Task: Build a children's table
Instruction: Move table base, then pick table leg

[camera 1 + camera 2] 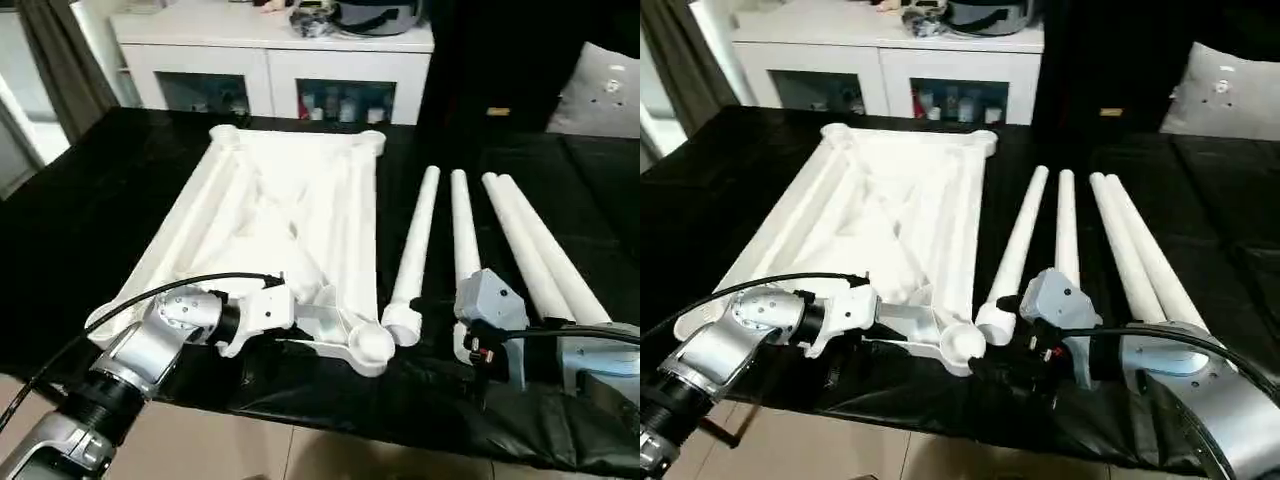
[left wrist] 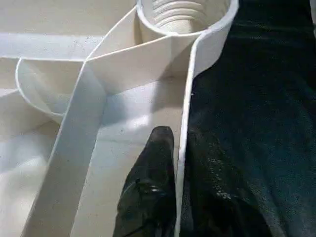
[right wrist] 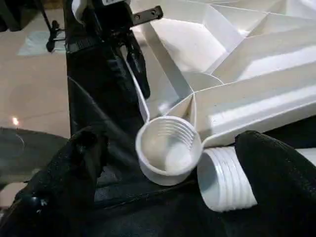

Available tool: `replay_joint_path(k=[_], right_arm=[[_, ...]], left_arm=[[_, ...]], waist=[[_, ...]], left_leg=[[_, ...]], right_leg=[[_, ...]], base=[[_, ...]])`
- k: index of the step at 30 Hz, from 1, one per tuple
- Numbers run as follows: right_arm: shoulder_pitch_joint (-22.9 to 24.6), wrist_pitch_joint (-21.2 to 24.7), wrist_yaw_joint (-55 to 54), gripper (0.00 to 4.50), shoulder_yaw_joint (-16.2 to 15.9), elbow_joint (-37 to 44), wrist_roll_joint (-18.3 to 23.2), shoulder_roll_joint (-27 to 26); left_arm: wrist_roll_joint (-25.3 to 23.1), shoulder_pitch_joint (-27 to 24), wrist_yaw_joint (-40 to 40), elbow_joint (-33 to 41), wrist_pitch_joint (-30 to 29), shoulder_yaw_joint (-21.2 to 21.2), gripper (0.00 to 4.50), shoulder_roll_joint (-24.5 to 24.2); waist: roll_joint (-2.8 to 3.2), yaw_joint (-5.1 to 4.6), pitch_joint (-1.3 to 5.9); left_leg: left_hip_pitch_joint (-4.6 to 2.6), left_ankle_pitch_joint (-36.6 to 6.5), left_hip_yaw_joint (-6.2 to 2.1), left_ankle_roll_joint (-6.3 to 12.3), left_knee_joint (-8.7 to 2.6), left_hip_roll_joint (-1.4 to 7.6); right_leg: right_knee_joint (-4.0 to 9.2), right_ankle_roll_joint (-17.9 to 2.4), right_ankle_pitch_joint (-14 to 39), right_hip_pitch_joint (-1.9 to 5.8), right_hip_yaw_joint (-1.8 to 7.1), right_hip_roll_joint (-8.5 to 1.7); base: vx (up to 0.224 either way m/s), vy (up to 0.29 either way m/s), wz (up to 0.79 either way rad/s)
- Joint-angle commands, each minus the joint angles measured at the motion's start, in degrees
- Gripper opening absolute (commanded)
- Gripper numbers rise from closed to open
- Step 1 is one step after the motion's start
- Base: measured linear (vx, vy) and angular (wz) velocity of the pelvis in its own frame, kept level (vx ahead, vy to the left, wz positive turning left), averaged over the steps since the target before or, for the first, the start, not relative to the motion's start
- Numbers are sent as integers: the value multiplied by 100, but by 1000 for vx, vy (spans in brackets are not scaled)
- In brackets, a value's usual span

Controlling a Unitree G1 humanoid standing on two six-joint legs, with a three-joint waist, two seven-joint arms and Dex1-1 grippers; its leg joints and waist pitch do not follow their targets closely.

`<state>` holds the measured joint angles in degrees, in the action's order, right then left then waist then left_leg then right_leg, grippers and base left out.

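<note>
Four white legs (image 1: pixel 480 245) lie side by side on the black cloth (image 1: pixel 90 220) just right of the upturned table top (image 1: pixel 270 215), the cabinet (image 1: pixel 270 60) standing beyond it.

Two black fingers of the left gripper (image 2: pixel 178 163) pinch the thin near rim of the table top, one inside the wall, one outside, close to the threaded corner socket (image 3: pixel 168 148); the right gripper (image 3: pixel 168 163) stands wide apart with nothing in it, its fingers (image 3: pixel 276 173) flanking that socket and the threaded end of the nearest leg (image 3: pixel 224 180), which lies touching the socket.
</note>
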<state>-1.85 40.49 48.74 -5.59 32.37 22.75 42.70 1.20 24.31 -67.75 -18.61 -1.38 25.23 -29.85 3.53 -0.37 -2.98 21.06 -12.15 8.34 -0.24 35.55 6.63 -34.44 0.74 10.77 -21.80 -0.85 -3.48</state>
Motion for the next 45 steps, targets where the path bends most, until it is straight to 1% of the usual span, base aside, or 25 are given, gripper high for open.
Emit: replay_joint_path(k=[1,7,8,14,16,18,19,20,22,23,24,25,26,28,30,31,32,33,34,36,37,38,40,43,45], right_arm=[[-64,-21,-66,450,-7,-55,51,-44],[-64,-54,-131,450,18,-61,28,-121],[-27,-71,-286,450,96,-46,-8,-195],[134,2,-779,450,378,33,-70,-469],[341,383,-1417,450,719,201,-124,-798],[-491,918,-2082,450,447,-287,-300,-1409],[-919,1172,-2378,450,350,-589,-366,-1729],[-1221,1362,-2598,450,311,-823,-410,-1974],[-1491,1472,-2873,450,261,-1070,-544,-2175],[-1545,1509,-2957,450,282,-1138,-547,-2253],[-1576,1530,-3004,450,294,-1177,-549,-2296],[-1660,1619,-3141,450,309,-1267,-585,-2397],[-1759,1712,-3253,450,334,-1384,-590,-2527],[-2026,1947,-3478,450,365,-1651,-653,-2862],[-2101,2040,-3550,450,375,-1737,-697,-2937],[-2313,2232,-3789,450,436,-2017,-807,-3099],[-2383,2290,-3878,450,465,-2112,-834,-3149],[-2514,2371,-4037,450,508,-2289,-878,-3220],[-2568,2387,-4074,450,509,-2368,-894,-3222],[-2676,2443,-4145,450,520,-2520,-932,-3216],[-2783,2507,-4239,450,533,-2666,-1019,-3211],[-2816,2528,-4269,450,537,-2712,-1050,-3209],[-2985,2607,-4421,450,655,-2920,-1163,-3241],[-3034,2618,-4505,450,693,-2922,-1223,-3238],[-3111,2700,-4675,450,755,-2874,-1340,-3195]], left_arm=[[-136,48,302,-178,-132,-208,17,-55],[-137,54,283,-241,-140,-250,1,-92],[-136,64,297,-289,-75,-263,1,-81],[-140,60,406,-315,-49,-284,1,-29],[-128,38,481,-260,-132,-313,1,25],[-149,35,583,-230,-237,-341,1,66],[-152,29,591,-213,-233,-341,1,82],[-151,20,595,-197,-210,-341,1,95],[-163,7,618,-188,-123,-339,1,122],[-199,13,703,-208,-95,-350,1,140],[-220,17,751,-220,-79,-357,1,150],[-232,29,862,-264,-60,-396,28,190],[-156,16,844,-232,-133,-441,28,206],[26,-85,690,1,-252,-534,56,174],[43,-111,705,59,-249,-565,59,168],[136,-186,725,258,-320,-668,67,142],[177,-212,726,328,-359,-709,77,134],[279,-266,721,480,-439,-801,87,126],[343,-297,743,568,-471,-867,94,131],[477,-358,777,768,-602,-990,97,155],[584,-423,815,977,-725,-1086,112,167],[624,-449,826,1053,-769,-1115,112,172],[967,-648,922,1645,-1135,-1270,133,185],[1028,-742,982,1881,-1211,-1325,146,187],[1028,-923,1241,2233,-1410,-1443,146,251]], waist=[[-68,30,262],[-71,-19,272],[-85,-17,273],[-76,-16,262],[-83,-20,248],[-88,-53,250],[-104,-147,248],[-95,-177,254],[-86,-168,256],[-71,-154,252],[-87,-152,257],[-68,-125,272],[-65,-112,285],[-67,-113,323],[-57,-69,372],[-46,-16,386],[-54,-25,394],[-44,-4,399],[-35,27,368],[-38,52,362],[-39,92,343],[-38,87,343],[-64,91,333],[-87,95,318],[-101,99,314]], left_leg=[[-34,-2027,-268,-73,-555,556],[-29,-1791,-243,48,-528,547],[-26,-1755,-237,65,-526,548],[-36,-1899,-244,-9,-552,556],[-36,-1971,-241,-37,-559,545],[-37,-1980,-261,-107,-559,511],[54,-2030,-303,-194,-588,476],[-21,-2183,-309,-282,-543,465],[-92,-2182,-269,-324,-525,489],[-83,-2154,-254,-351,-549,509],[-65,-2122,-252,-349,-555,513],[-60,-2015,-240,-360,-568,517],[-64,-1950,-232,-359,-565,520],[-1,-1520,-209,-323,-547,480],[-6,-1098,-174,-242,-493,494],[-7,-778,-143,-163,-479,498],[26,-538,-139,-112,-464,490],[15,-457,-131,-102,-461,489],[0,-603,-112,-117,-470,498],[-18,-708,-103,-171,-475,509],[-37,-926,-101,-255,-497,515],[-44,-969,-104,-302,-495,519],[-39,-1070,-111,-397,-517,521],[-41,-1178,-93,-413,-520,506],[-16,-1124,-96,-406,-522,502]], right_leg=[[468,-1266,2216,162,262,-539],[466,-1368,2036,171,254,-527],[468,-1382,2013,171,257,-525],[470,-1316,2181,151,250,-521],[491,-1250,2358,131,257,-524],[474,-1251,2453,100,239,-498],[432,-1200,2699,150,195,-511],[480,-1089,3097,69,191,-523],[523,-1030,3069,8,243,-507],[515,-1032,2847,29,254,-497],[498,-1054,2698,46,255,-492],[469,-1110,2384,60,254,-483],[450,-1152,2193,66,257,-480],[371,-1364,1516,138,252,-489],[325,-1460,1013,159,262,-492],[305,-1514,576,158,251,-473],[254,-1610,232,179,242,-469],[252,-1635,159,173,232,-467],[274,-1649,350,155,227,-449],[275,-1639,480,148,229,-448],[294,-1581,787,132,232,-444],[280,-1572,841,127,233,-442],[277,-1513,999,126,234,-446],[301,-1411,1139,110,240,-425],[301,-1359,1198,130,248,-440]], base=[[0,0,0],[0,0,0],[0,0,0],[0,0,0],[0,0,0],[0,0,0],[0,0,0],[0,0,0],[0,0,0],[0,0,0],[0,0,0],[0,0,0],[0,0,0],[0,0,0],[0,0,0],[0,0,0],[0,0,0],[0,0,0],[0,0,0],[0,0,0],[0,0,0],[0,0,0],[0,0,0],[0,0,0],[0,0,0]])
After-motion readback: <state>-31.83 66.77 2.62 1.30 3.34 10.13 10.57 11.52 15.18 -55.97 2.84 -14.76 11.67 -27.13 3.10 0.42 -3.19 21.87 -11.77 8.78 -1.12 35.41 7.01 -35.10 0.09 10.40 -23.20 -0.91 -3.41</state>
